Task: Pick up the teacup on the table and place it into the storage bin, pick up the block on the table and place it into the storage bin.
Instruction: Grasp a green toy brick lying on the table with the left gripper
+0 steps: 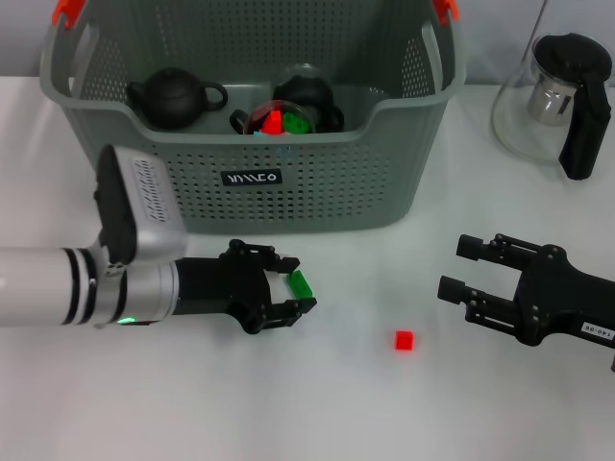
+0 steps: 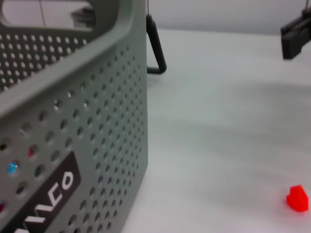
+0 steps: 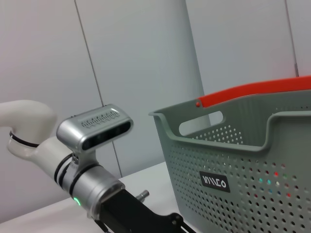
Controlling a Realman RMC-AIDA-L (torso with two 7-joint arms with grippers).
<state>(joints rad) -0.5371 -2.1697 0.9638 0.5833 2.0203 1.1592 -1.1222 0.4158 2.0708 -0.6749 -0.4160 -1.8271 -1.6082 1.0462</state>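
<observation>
Fingers of the left gripper [image 1: 288, 293] are part open around a small green block [image 1: 300, 284], low over the desk [image 1: 317, 403] and just in front of the storage bin [image 1: 384, 192], below its black label [image 1: 252, 178]. From there the bin's open top lies straight ahead and above. Inside the bin sit a dark teapot [image 1: 173, 98] towards its left end and, near its middle, a clear cup [image 1: 279, 120] holding red and green pieces in front of another dark pot [image 1: 307, 94]. Farther right of the bin's front, a small red block [image 1: 404, 340] lies loose on the desk, roughly between the two arms and somewhat nearer the right one. The right gripper [image 1: 461, 269] hovers well above the desk off the bin's right front corner, its fingers apart and empty, pointing left past the red block. A glass kettle [image 1: 557, 101] stands beside the bin's right end.
</observation>
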